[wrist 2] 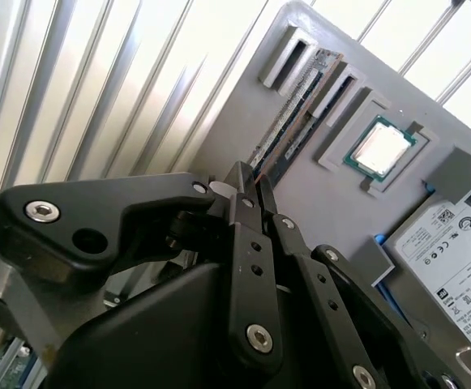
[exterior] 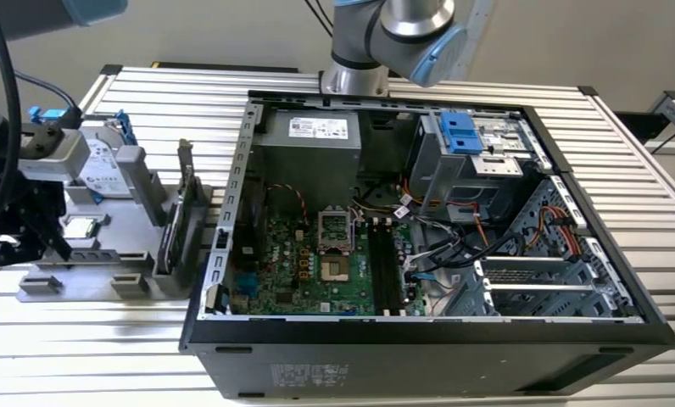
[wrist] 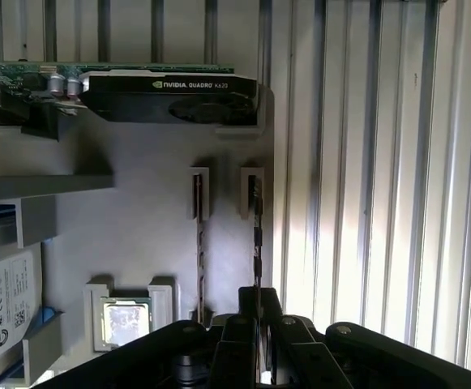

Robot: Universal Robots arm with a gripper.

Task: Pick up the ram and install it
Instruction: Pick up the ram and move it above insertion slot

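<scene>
The ram (wrist: 256, 235) is a thin dark stick held on edge in my gripper above a slotted holder of the grey parts tray (wrist: 162, 235), near the tray's edge. It also shows in the second wrist view as the ram (wrist 2: 293, 101), running down to the fingertips. My gripper (wrist: 258, 296) holds it about its middle, jaws close together on either side of the stick, which is lifted out of its holder. In the exterior view my gripper (exterior: 23, 242) hangs over the tray (exterior: 134, 203) at the exterior view's left. The black memory slots (exterior: 383, 263) lie on the motherboard inside the open case.
A second stick (wrist: 200, 259) stands parallel beside the held one. The tray also carries a processor (wrist: 126, 320), a hard drive (wrist 2: 454, 251) and a graphics card (wrist: 170, 97) on edge. The open computer case (exterior: 428, 339) sits on a slatted metal table (exterior: 89, 356).
</scene>
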